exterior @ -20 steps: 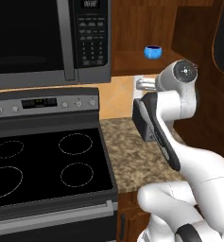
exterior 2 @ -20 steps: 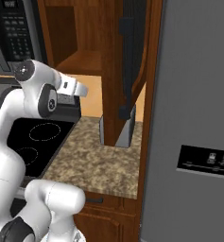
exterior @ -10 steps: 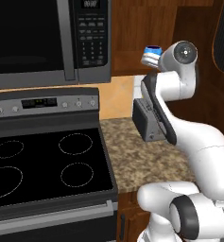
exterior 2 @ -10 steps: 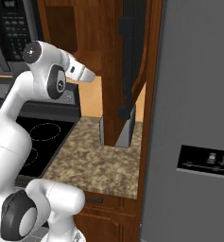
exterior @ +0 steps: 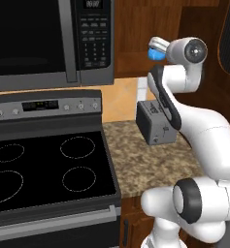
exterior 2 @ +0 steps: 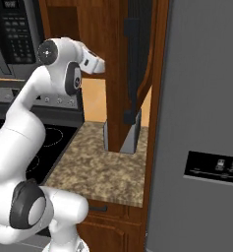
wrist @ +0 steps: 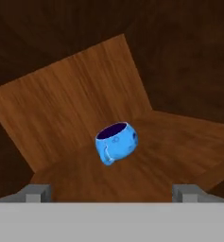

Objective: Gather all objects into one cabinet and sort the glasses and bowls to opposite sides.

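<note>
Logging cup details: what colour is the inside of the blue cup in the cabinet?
Dark purple-navy inside the blue cup; clearest in the hand view.

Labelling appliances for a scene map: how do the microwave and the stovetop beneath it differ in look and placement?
The microwave hangs high with an upright dark door and a keypad column at its right; the stovetop lies flat below, marked with four thin burner rings. The microwave's frame is silver-grey, while the stovetop's controls sit on a raised back panel. Both have black glassy faces.

Black stove; microwave above; speckled counter; grey fridge
</note>
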Tool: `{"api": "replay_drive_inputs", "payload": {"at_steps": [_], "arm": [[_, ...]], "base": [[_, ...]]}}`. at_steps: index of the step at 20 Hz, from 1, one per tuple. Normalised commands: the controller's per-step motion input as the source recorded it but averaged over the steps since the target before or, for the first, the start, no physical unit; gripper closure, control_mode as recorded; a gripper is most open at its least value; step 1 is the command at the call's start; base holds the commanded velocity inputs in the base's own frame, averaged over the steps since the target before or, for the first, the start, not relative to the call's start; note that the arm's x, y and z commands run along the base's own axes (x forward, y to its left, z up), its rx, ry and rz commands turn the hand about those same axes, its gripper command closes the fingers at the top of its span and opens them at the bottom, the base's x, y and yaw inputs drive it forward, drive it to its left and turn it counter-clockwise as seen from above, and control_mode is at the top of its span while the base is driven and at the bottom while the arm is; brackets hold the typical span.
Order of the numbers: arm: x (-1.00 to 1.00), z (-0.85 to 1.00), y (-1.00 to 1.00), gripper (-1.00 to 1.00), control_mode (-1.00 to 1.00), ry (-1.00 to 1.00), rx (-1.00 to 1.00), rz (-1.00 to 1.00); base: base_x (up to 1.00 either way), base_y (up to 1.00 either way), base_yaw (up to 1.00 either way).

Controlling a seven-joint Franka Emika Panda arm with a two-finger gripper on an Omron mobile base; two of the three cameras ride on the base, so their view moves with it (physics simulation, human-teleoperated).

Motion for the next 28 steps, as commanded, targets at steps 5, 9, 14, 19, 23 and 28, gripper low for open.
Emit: {"api": "replay_drive_inputs", "payload": {"at_steps": [5,9,14,19,23,28], "arm": [[0.25,0.11,-0.02,-1.0,-1.0,-0.01,0.01,0.0],[0.42,0.16,0.0,-1.0,-1.0,0.4,0.0,0.12],[0.32,0.32,0.0,-1.0,-1.0,0.42,0.0,0.22],[0.21,0.04,0.0,-1.0,-1.0,0.19,-0.07,0.12],[0.12,-0.41,0.0,-1.0,-1.0,0.01,-0.21,0.01],[0.0,-0.54,0.0,-1.0,-1.0,-0.06,-0.23,0.0]], "base": [[0.0,0.0,0.0],[0.0,0.0,0.0],[0.0,0.0,0.0],[0.0,0.0,0.0],[0.0,0.0,0.0],[0.0,0.0,0.0]]}}
